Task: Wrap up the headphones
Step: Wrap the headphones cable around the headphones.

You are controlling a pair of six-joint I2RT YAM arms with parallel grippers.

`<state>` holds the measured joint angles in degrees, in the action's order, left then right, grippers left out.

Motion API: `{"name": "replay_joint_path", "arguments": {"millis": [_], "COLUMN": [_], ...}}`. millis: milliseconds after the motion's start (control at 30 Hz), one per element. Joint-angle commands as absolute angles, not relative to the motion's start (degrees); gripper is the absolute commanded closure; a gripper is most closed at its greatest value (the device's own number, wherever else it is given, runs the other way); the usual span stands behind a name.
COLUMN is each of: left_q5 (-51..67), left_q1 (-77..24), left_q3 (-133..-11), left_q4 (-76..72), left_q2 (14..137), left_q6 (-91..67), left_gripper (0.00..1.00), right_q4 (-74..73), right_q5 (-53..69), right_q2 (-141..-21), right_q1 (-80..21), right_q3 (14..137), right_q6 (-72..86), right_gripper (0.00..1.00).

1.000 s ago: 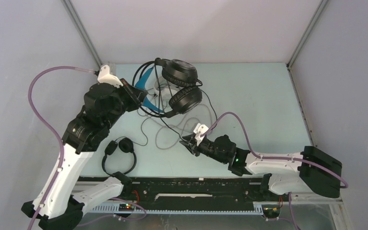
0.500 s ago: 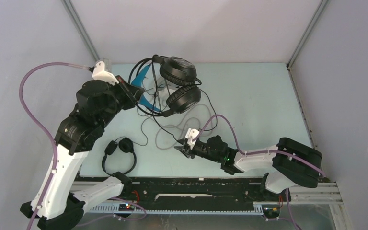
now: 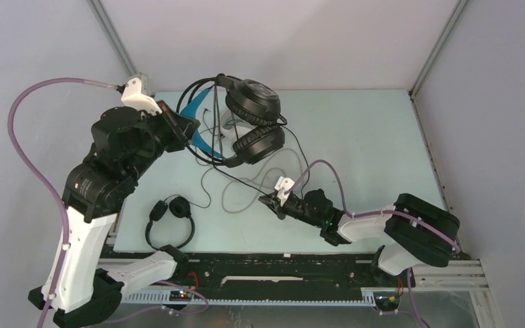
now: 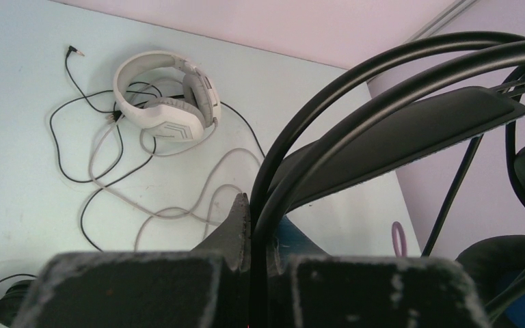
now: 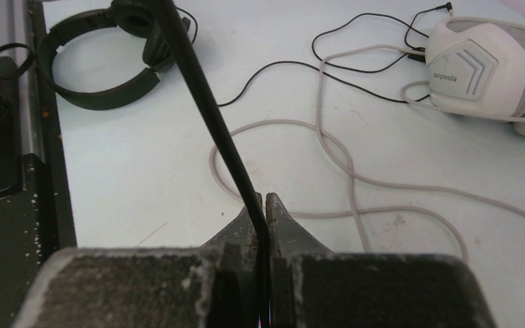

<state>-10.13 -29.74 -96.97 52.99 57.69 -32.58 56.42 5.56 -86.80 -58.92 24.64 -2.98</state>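
- The right gripper [image 5: 265, 205], part open 1 second ago, is now clenched on the black cable [image 5: 208, 102]. The cable runs up and away from between its fingertips in a straight line.
- That cable seems to lead to the black pair [image 3: 253, 102], though the top view is too tangled to trace it all the way.
- The left gripper [image 3: 180, 128] stays clamped on the headband [image 4: 396, 130] of the black pair. It has carried the pair a little up and to the left.
- The black pair now hangs above the far part of the table [image 3: 369, 137], over the white pair [image 5: 485, 65].
- 1 arm holds the pair and the other now pinches what looks like its lead, so I judge that winding is already under way. Several turns of cable already run across the pair.
- The white pair lies on the table with its grey cable [image 5: 319, 102] loose in loops, unwrapped.
- The small pair [image 5: 96, 99] lies near the front edge, well apart from both grippers, and is also unwrapped.
- All 3 pairs are still to be fully wrapped, and only the black pair is in hand.
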Motion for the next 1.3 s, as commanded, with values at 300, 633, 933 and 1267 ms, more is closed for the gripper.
{"name": "replay_joint_path", "arguments": {"millis": [300, 633, 933, 1267], "left_q5": [-10.24, -9.47, -1.84, 23.13], "left_q1": [-27.05, -25.23, -24.61, -24.61], "left_q3": [-101.84, -102.32, -101.07, -91.52], "left_q4": [47.20, 48.03, 45.80, 42.48], "left_q2": [57.67, 57.77, 58.11, 56.97], "left_q6": [-31.37, -30.28, -29.77, -20.10], "left_gripper": [1.00, 1.00, 1.00, 1.00], "right_q4": [66.43, 71.89, 72.73, 63.29], "right_q5": [2.66, 0.00, -2.01, -0.83], "right_q2": [-83.21, -83.05, -84.07, -80.67], "right_q1": [-59.34, -58.55, -57.93, -51.48], "right_q3": [16.10, 12.70, 12.42, 16.05], "right_q6": [0.88, 1.78, 2.37, 5.37], "right_gripper": [1.00, 1.00, 1.00, 1.00]}}
